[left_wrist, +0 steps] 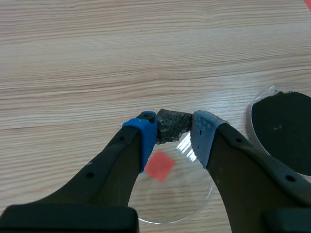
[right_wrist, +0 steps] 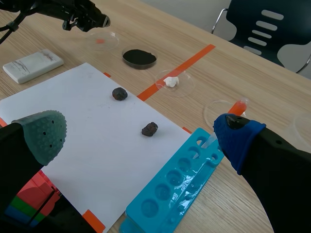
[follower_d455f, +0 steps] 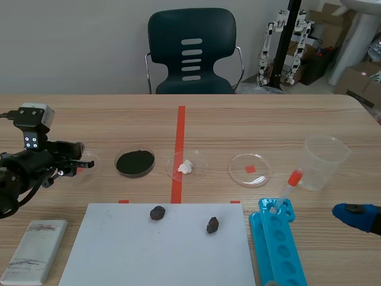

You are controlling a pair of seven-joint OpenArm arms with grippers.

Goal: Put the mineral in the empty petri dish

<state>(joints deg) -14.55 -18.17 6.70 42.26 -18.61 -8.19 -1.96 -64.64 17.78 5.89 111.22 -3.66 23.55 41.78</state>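
My left gripper (left_wrist: 172, 133) is shut on a dark rough mineral (left_wrist: 171, 127), pinched between its blue pads. It hangs just above an empty clear petri dish (left_wrist: 170, 199) that lies over a red tape square. In the scene view this gripper (follower_d455f: 76, 162) sits at the far left over that dish (follower_d455f: 88, 162). Two more dark minerals (follower_d455f: 157, 213) (follower_d455f: 212, 224) lie on the white paper sheet (follower_d455f: 119, 250). My right gripper (right_wrist: 142, 136) stands open with nothing in it, raised at the table's right (follower_d455f: 357, 215).
A dish of dark powder (follower_d455f: 135, 162), a dish with a white lump (follower_d455f: 187, 165) and another clear dish (follower_d455f: 250, 170) stand in a row. A plastic cup (follower_d455f: 324, 162), a red-bulbed pipette (follower_d455f: 289, 183), a blue tube rack (follower_d455f: 277, 244) and a grey-white block (follower_d455f: 34, 250) are nearby.
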